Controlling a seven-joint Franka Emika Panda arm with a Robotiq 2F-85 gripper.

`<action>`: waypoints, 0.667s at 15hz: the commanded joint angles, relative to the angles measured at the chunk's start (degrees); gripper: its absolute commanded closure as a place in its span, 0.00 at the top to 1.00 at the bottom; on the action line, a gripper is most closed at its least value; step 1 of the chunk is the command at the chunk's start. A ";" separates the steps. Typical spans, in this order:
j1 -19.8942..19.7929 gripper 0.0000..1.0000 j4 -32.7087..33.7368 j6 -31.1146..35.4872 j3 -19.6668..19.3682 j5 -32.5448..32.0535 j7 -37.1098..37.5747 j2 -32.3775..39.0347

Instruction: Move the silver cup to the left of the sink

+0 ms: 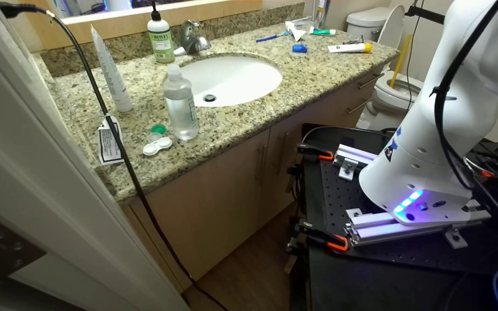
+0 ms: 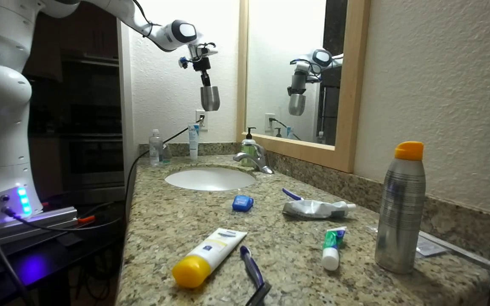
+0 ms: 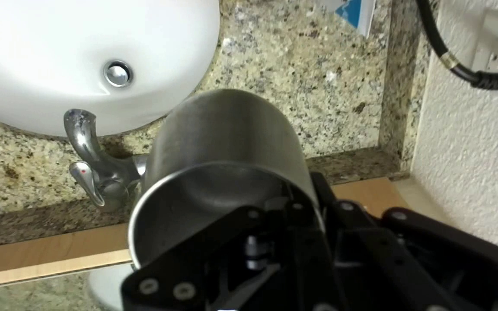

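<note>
The silver cup (image 2: 210,98) hangs upright in the air, high above the counter, in an exterior view. It also fills the middle of the wrist view (image 3: 227,129), where I look into its open mouth. My gripper (image 2: 206,81) is shut on the cup's wall at the rim. In the wrist view the gripper (image 3: 311,203) has one finger inside the cup and one outside. The white oval sink (image 1: 240,77) shows in both exterior views (image 2: 210,178) and at upper left in the wrist view (image 3: 162,39). Cup and gripper are out of frame in an exterior view.
The chrome faucet (image 3: 102,168), soap bottle (image 1: 161,41), white tube (image 1: 113,73), clear bottle (image 1: 180,108) and lens case (image 1: 157,146) stand or lie near the sink. A black cord (image 1: 115,129) runs to a wall outlet. A mirror (image 2: 287,51) hangs behind the counter.
</note>
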 commanded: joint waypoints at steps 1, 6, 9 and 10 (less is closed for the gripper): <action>-0.03 0.07 1.87 -0.75 -0.67 0.46 0.00 1.26; 0.89 0.02 6.16 0.74 -1.36 -1.97 5.44 8.64; 0.76 0.02 8.00 2.63 -0.74 -0.15 7.27 13.29; 0.95 0.02 8.86 3.34 -0.88 -0.15 8.14 14.88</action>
